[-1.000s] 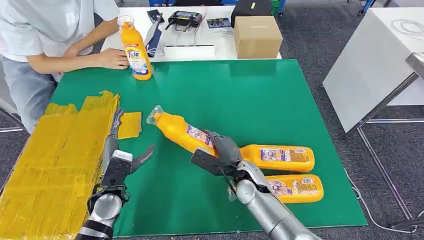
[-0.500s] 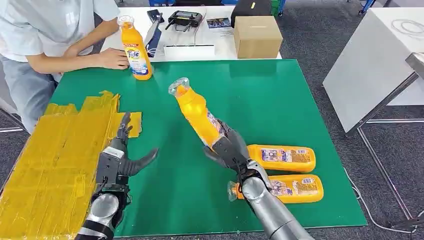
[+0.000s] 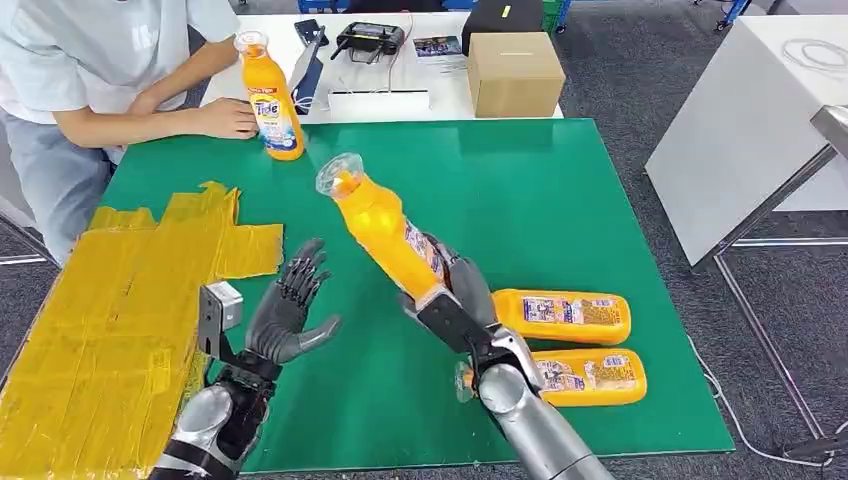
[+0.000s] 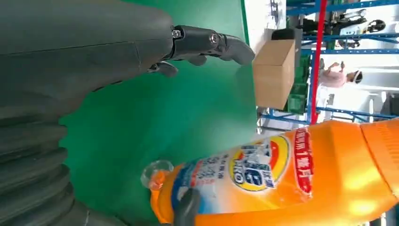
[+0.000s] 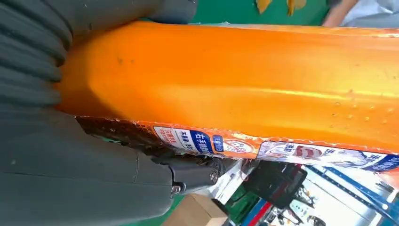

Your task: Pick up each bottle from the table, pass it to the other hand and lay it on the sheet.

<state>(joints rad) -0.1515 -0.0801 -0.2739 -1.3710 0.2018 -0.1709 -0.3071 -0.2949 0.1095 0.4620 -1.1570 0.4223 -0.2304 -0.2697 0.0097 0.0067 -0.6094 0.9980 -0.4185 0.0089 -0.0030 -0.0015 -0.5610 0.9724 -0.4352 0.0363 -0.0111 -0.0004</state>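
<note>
right hand [image 3: 452,300] gripping, raised, left hand [image 3: 288,312] open, fingers spread

orange bottle [image 3: 385,232] tilted aloft, two bottles [image 3: 563,316] lying flat, one upright [image 3: 270,96].

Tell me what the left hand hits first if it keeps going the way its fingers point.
Probably the orange bottle held by the right hand. The open left hand has fingers aimed up and rightward toward it; depth is unclear, so it might pass short of it over the green mat.
</note>
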